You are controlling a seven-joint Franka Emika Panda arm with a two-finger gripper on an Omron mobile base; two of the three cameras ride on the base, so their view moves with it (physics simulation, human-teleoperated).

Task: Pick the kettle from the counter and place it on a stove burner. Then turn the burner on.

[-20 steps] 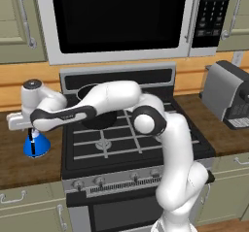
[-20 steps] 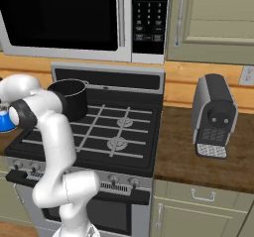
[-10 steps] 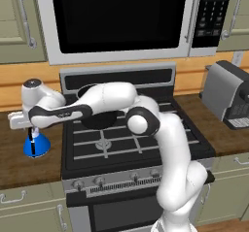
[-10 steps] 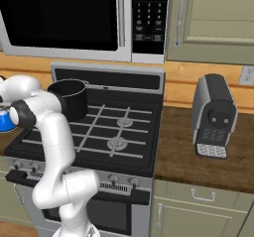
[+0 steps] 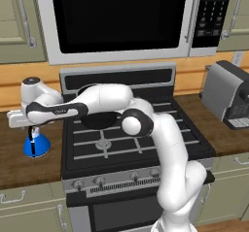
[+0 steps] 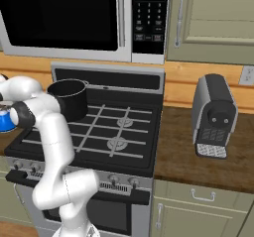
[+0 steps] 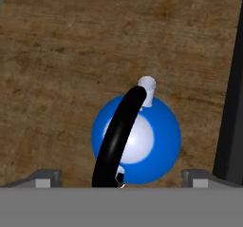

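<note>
One small blue kettle [image 5: 36,145] stands on the dark wood counter [image 5: 19,168] in the left base view, just left of the black stove [image 5: 136,143]. The white arm reaches across the range from the lower right, and its hand hangs directly above the kettle, with the gripper [image 5: 31,130] coming down around the top of the thin black handle [image 5: 32,139]. From this side the fingers are too small and dark to separate, so I cannot tell here how far apart they stand. A black pot [image 5: 99,117] sits on the back-left grate, mostly behind the forearm, and a grey coffee machine [image 5: 226,97] stands on the counter to the right of the stove.

Seen from the right base view, the kettle [image 6: 6,120] shows as a blue patch at the far left edge, partly hidden by the arm's elbow. The front-left burner [image 6: 49,132] lies near it, half behind the arm. The pot [image 6: 69,98] stands on the back-left grate.

Looking down in the hand view, the kettle [image 7: 136,139] sits just ahead of the hand, its arched handle [image 7: 118,136] running toward the bottom centre. The two finger tips [image 7: 45,178] are spread wide, one at each side, well clear of the handle and the blue body, touching nothing. The wood-grain counter [image 7: 57,55] surrounds the kettle, and the stove's dark edge [image 7: 232,117] runs along the right.
</note>
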